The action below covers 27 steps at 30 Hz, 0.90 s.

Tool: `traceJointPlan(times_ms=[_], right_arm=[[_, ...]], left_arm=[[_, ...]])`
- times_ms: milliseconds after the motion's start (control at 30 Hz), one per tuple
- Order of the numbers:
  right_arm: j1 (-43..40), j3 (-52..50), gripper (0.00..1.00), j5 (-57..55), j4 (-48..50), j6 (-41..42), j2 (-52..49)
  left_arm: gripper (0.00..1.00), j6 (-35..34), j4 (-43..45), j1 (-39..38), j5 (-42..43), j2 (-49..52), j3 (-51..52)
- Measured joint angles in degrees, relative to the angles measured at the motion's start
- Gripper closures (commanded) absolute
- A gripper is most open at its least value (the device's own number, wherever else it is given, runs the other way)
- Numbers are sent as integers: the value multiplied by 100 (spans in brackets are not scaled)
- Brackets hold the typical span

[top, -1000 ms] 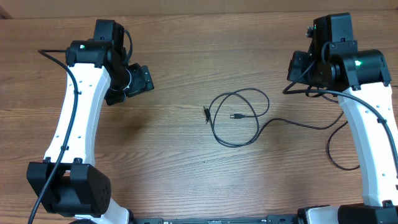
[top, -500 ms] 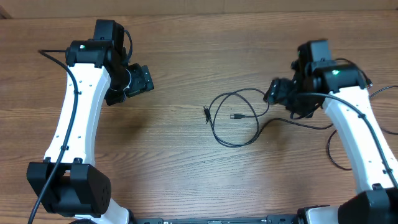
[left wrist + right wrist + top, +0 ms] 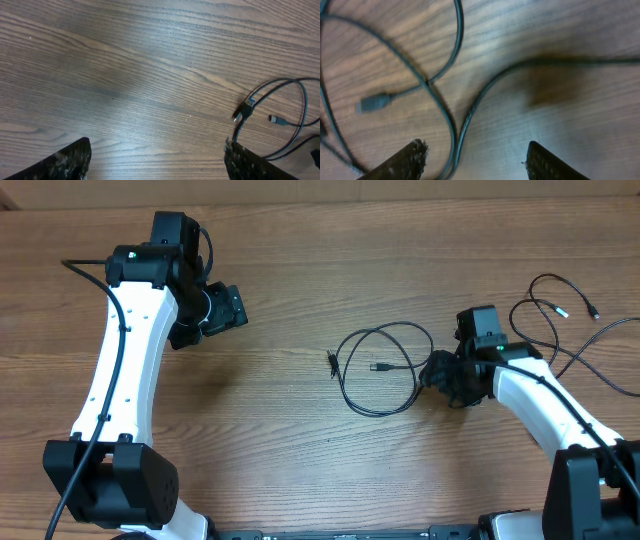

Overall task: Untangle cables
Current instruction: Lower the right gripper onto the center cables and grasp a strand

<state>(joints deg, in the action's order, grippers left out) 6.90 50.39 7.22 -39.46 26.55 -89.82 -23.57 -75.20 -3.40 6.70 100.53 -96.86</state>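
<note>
Wood-grain brown table point(image 3: 290, 450) is carrying the cables. One thin black looped cable point(image 3: 396, 327) is lying at the centre and crossing itself, with a small plug point(image 3: 374, 103) resting inside the loop and another plug end point(image 3: 331, 361) sitting at its left. A second cable point(image 3: 546, 277) is lying near the far right edge, well apart, and ending in a silver tip point(image 3: 594, 312). The right gripper point(image 3: 475, 157) is hanging low over the loop's right side with its fingers spread, gripping nothing, and two strands are converging on the wood between them. The left gripper point(image 3: 157, 157) is waiting at the upper left, well apart from the loop, its fingers likewise wide and empty. The step in hand, by judgement, is taking hold of a strand to open the loop. Doing it well is calling for closing on one strand only, away from the point where the two are meeting. It is then calling for drawing that strand slowly outward while checking that the inner plug is sliding free, not snagging. The overhead view is hiding the right fingertips under the wrist. The wrist view is cropping both fingers at the lower edge, so contact with the wood cannot be told. The looped cable's tail is passing beneath the right arm, and whether it is joining the second cable is not showing.
</note>
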Motion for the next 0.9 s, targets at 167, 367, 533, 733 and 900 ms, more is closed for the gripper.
traceJointPlan(times_ms=[167, 367, 533, 733, 900], right_arm=[[0, -133, 41, -225, 284, 216, -17], [31, -133, 41, -411, 136, 345, -83], [37, 197, 40, -472, -586, 354, -105], [37, 1386, 37, -485, -1462, 339, -380], [37, 1943, 36, -494, -1825, 343, -916]], left_arm=[[15, 0, -2, 0, 0, 0, 0], [16, 0, -2, 0, 0, 0, 0], [15, 0, -2, 0, 0, 0, 0], [16, 0, -4, 0, 0, 0, 0], [15, 0, -2, 0, 0, 0, 0]])
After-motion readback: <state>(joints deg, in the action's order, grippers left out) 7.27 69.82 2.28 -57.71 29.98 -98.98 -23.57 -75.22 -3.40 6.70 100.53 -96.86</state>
